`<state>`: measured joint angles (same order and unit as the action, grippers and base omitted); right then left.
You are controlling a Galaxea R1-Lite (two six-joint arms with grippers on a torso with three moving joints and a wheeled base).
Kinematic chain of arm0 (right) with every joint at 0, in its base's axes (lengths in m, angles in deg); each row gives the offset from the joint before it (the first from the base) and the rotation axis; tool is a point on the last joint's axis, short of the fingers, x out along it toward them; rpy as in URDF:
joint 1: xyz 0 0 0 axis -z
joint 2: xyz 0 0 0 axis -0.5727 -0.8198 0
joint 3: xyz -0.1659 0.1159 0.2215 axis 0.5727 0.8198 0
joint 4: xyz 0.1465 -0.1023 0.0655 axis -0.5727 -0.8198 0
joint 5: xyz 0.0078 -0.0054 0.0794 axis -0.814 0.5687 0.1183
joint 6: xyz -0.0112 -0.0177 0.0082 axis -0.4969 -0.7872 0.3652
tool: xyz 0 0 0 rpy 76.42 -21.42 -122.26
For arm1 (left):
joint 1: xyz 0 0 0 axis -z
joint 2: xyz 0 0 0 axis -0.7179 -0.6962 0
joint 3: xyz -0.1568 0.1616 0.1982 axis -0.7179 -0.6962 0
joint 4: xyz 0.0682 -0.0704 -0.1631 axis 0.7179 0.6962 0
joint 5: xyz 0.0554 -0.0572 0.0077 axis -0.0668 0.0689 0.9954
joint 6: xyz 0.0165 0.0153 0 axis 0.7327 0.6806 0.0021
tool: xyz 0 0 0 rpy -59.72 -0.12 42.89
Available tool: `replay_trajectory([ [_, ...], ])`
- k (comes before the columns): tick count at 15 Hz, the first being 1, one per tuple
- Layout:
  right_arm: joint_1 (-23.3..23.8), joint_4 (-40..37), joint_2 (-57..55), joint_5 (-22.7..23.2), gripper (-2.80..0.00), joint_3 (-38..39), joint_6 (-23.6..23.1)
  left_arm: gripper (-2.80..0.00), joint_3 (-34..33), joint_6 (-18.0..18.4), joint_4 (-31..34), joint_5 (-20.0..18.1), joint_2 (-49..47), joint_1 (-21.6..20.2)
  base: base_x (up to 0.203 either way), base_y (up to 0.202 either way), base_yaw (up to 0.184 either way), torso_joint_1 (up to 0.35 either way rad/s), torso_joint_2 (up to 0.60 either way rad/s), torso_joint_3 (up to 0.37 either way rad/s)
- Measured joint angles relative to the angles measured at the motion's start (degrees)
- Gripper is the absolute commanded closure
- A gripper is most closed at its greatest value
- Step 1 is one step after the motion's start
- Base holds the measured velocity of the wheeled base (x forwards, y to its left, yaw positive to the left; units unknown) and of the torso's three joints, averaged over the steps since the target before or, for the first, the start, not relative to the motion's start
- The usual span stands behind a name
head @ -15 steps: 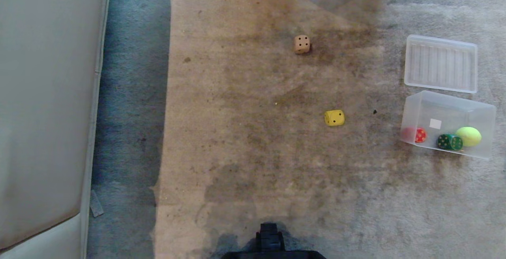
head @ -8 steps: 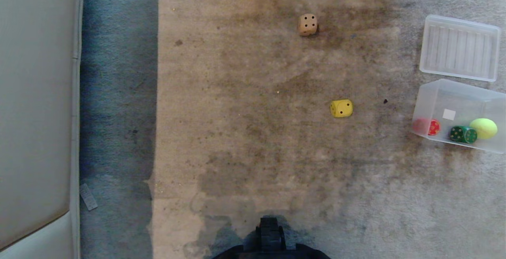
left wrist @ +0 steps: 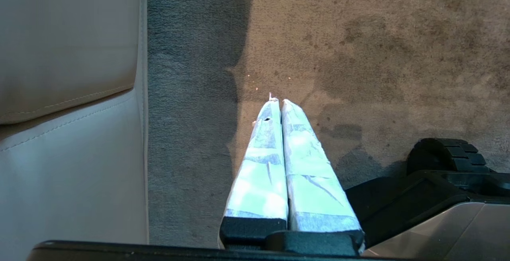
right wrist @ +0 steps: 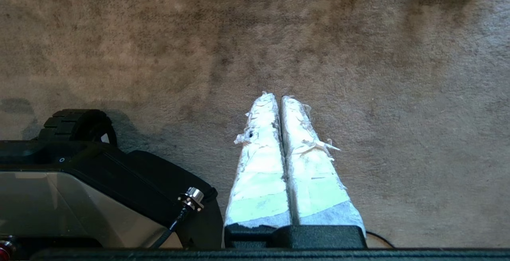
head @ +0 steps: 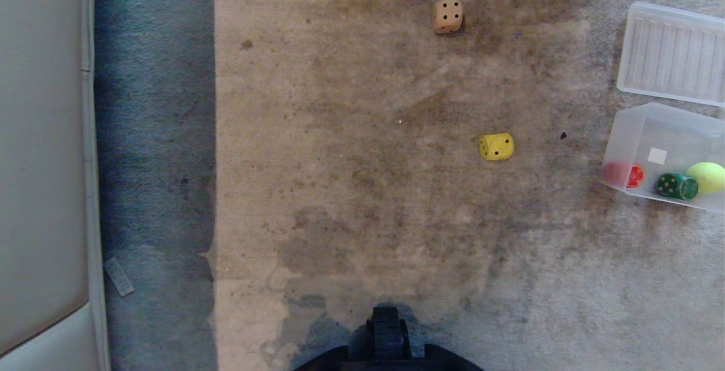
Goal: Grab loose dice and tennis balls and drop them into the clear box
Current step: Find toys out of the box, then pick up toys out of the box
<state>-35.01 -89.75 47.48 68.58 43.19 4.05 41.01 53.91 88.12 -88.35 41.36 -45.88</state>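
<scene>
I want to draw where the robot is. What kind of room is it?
Probably a living room at home: stained carpet covers the floor, a pale sofa-like cushion sits at the left, and toy dice lie near a clear box.

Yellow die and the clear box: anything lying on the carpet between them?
Head view: only bare stained carpet and one small dark speck lie between the yellow die and the clear box.

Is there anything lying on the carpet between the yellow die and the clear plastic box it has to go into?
Nothing solid shows. Between the yellow rounded die and the clear plastic box lies bare stained carpet with only a tiny dark speck. The ribbed translucent lid sits beyond the box, out of that path.
</scene>
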Motion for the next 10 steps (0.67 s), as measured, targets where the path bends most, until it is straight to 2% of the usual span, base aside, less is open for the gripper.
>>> replay_trajectory([
  [3,0.0,-0.01,0.0,0.0,0.0,0.0,-0.02,0.0,0.0,-0.02,0.0,0.0,0.0,0.0,0.0,0.0,0.0,0.0,0.0,0.0],
  [5,0.0,-2.6,-0.64,0.24,0.0,-1.91,-0.02,0.0,0.0,0.0,0.02,0.0,0.0,0.0,0.0,0.0,0.0,0.0,0.0,0.0],
  [8,-0.02,-8.42,-6.88,1.77,0.0,-13.75,1.27,0.0,0.0,-0.02,0.0,0.0,0.0,0.02,0.0,0.0,0.0,0.0,0.0,0.0],
  [10,-0.09,-10.23,-16.27,3.8,0.0,-20.59,3.41,0.0,0.0,0.0,0.02,0.0,0.0,0.0,0.0,0.0,0.0,0.0,0.0,0.0],
])
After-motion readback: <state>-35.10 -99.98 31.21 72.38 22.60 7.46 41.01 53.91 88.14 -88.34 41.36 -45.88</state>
